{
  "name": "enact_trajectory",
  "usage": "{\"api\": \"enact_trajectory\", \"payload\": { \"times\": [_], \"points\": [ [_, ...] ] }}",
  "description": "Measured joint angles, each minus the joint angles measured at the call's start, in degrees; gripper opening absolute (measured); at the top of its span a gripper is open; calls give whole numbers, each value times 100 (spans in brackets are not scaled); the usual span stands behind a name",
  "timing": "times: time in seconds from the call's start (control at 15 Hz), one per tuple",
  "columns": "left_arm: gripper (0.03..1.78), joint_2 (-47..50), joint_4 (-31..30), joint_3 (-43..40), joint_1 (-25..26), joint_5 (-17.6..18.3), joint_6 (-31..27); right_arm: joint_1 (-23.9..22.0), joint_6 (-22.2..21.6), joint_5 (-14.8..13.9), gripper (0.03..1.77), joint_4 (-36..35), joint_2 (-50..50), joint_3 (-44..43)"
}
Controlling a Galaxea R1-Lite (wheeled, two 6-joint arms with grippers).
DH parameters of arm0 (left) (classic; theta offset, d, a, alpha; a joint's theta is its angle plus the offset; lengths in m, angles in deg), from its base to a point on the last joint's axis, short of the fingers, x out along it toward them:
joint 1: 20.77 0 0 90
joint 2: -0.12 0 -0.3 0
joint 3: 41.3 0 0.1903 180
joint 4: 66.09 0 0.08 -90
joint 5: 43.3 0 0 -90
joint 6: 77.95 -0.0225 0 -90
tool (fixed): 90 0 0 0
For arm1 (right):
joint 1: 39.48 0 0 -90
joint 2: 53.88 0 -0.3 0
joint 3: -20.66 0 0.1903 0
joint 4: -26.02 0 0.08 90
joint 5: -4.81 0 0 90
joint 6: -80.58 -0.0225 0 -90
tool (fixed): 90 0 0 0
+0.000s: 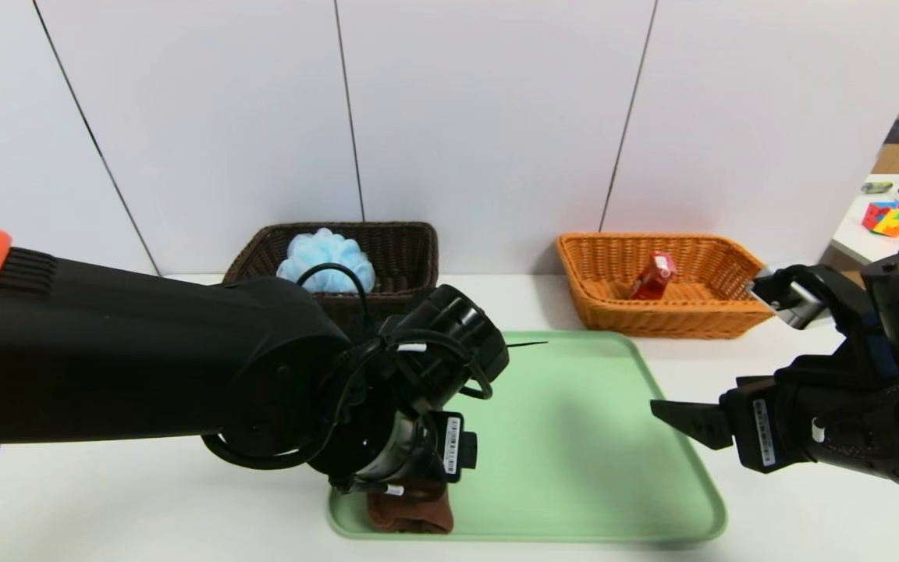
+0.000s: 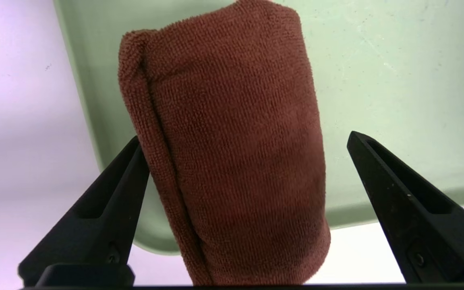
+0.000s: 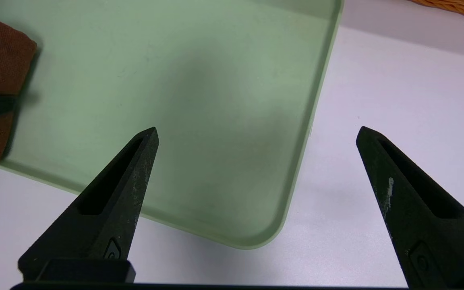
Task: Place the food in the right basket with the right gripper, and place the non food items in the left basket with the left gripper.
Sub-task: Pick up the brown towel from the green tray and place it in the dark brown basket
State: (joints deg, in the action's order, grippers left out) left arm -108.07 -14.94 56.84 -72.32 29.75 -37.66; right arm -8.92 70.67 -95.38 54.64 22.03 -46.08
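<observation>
Left gripper [image 2: 243, 139] open astride the folded brown towel [image 2: 236, 153] — pickup step; next, close, lift, left basket [image 1: 399, 234]. Right gripper [image 3: 257, 131] idle, open over tray edge [image 3: 310, 121].

The folded cloth [image 2: 232, 153] between the fingers of the left hand [image 2: 244, 141] is a deep reddish brown, with a fine looped pile. Beneath that hand, the tray [image 1: 574, 437] is plain pale green. Beyond it, the left basket [image 1: 403, 254] is dark brown wicker, holding a light blue puff [image 1: 328, 257]. Beyond the black right hand [image 3: 256, 137], the right basket [image 1: 676, 316] is orange-tan weave, with a red packet [image 1: 654, 276] inside. The desk [image 1: 145, 499] is white.
</observation>
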Motion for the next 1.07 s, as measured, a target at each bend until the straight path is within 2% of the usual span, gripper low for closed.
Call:
{"api": "enact_trajectory", "payload": {
  "times": [1.07],
  "points": [
    [169, -126, 11, -24, -5, -9, -2, 2, 5, 0, 170, -2, -172, 32]
  ]
}}
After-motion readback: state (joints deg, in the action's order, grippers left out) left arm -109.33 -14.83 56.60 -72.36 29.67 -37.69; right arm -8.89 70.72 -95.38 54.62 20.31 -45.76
